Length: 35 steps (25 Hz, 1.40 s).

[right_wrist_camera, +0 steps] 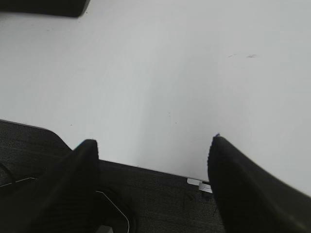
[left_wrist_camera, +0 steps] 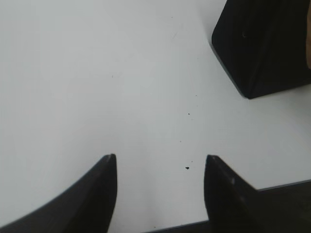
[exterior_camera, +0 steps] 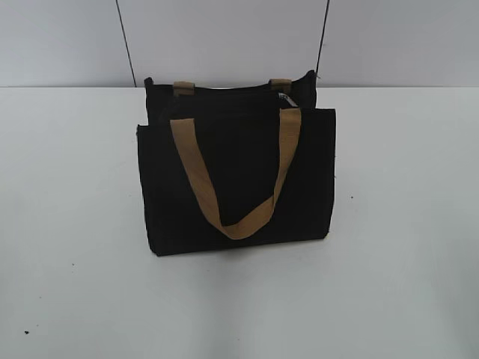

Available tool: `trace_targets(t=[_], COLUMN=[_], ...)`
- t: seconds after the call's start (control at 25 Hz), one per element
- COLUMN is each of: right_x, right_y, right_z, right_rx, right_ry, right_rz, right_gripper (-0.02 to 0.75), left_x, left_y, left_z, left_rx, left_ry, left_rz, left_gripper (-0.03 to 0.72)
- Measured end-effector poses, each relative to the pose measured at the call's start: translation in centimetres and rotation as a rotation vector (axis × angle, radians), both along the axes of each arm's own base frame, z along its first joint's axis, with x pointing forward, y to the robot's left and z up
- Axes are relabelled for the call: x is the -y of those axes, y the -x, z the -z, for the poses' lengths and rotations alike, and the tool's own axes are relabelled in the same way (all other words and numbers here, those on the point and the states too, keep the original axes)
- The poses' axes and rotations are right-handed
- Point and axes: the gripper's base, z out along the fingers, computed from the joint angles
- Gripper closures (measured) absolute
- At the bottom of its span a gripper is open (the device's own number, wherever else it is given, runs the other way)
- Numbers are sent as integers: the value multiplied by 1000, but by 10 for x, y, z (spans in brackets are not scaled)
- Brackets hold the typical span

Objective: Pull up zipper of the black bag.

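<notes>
The boxy black fabric bag (exterior_camera: 239,179) stands upright near the middle of the white table (exterior_camera: 75,262), one tan webbing handle (exterior_camera: 238,176) drooping over its front panel. The small silver zipper (exterior_camera: 285,99) glints at the top right edge (too tiny to read clearly). The left gripper (left_wrist_camera: 160,160) and right gripper (right_wrist_camera: 153,143) hover apart from the bag, jaws spread, holding nothing.
</notes>
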Motion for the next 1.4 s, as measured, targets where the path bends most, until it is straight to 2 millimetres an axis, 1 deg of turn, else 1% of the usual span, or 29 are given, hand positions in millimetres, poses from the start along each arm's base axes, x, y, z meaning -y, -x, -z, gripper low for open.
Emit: trace_targets(t=[0.24, 0.4, 0.68, 0.84, 1.04, 1.16, 1.4], right_x=[0, 2, 8, 10, 11, 11, 10], right_y=[0, 9, 34, 41, 47, 48, 49], right_z=[0, -2, -6, -6, -6, -6, -6], right_rx=[1, 61, 233, 277, 315, 323, 325], right_ry=[0, -14, -54, -64, -72, -68, -48], right_rz=[2, 2, 2, 2, 6, 41, 164], right_gripper=[201, 201, 201, 201, 201, 201, 201], left_x=[0, 0, -4, -4, -4, -4, -4], left_y=[0, 1, 10, 22, 24, 24, 24], left_z=[0, 0, 0, 0, 0, 0, 0], left_rx=[0, 7, 61, 134, 146, 144, 145], left_ry=[0, 2, 13, 23, 19, 18, 18], left_rz=[0, -9, -164, -256, -302, -304, -304], left_gripper=[251, 251, 251, 251, 251, 251, 251])
